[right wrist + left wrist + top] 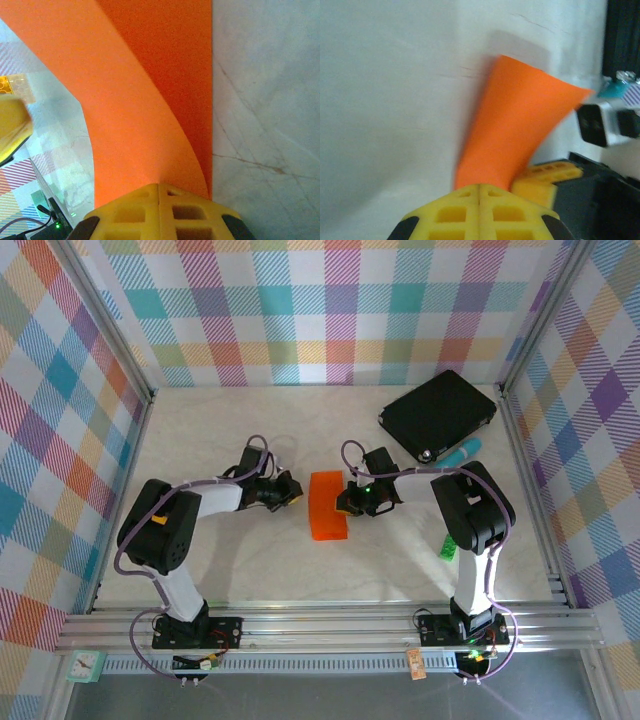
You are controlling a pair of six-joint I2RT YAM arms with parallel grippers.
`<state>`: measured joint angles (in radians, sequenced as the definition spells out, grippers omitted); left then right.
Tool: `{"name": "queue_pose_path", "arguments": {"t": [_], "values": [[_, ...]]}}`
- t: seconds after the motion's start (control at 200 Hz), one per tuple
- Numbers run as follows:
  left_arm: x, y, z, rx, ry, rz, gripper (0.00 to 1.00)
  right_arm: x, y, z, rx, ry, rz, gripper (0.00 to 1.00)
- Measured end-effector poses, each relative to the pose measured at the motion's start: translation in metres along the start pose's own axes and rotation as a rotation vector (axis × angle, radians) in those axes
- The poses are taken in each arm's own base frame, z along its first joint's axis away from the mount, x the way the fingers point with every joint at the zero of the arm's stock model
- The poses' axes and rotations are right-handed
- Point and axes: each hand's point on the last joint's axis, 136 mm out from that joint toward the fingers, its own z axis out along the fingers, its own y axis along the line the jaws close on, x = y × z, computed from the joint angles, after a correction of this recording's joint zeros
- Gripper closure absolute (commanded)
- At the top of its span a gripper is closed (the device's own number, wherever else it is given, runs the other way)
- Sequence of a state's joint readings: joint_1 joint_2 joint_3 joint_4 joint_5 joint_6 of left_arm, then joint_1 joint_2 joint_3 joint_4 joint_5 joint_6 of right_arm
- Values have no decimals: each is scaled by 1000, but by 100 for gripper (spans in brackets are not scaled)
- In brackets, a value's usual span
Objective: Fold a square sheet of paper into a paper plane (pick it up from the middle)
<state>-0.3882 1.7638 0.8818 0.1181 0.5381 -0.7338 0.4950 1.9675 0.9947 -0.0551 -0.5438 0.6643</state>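
Orange paper is pinched from one side: your right gripper (350,498) is clamped shut on an edge of the square sheet of paper (328,506), which bows near the middle of the table (250,570). Its long axis runs away from the bases, across the line joining the jaws. The right arm is nearer, and your fold likely depends on bringing both edges together evenly.

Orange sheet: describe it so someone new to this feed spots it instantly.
On the pale table, look at the middle. The orange sheet curves there, pinched by the right gripper. It is the only paper, bright orange; the black pad lies back right.
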Motion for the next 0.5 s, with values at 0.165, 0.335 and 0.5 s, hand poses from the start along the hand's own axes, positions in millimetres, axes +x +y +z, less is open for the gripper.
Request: {"name": "queue_pose_path", "arguments": {"t": [0.165, 0.335, 0.5], "values": [[7, -28, 20, 57, 29, 36, 100, 0, 0, 0, 0, 0, 0, 100], [5, -25, 48, 45, 63, 14, 100, 0, 0, 0, 1, 2, 2, 100], [-1, -9, 59, 26, 77, -23, 100, 0, 0, 0, 8, 12, 8, 100]]}}
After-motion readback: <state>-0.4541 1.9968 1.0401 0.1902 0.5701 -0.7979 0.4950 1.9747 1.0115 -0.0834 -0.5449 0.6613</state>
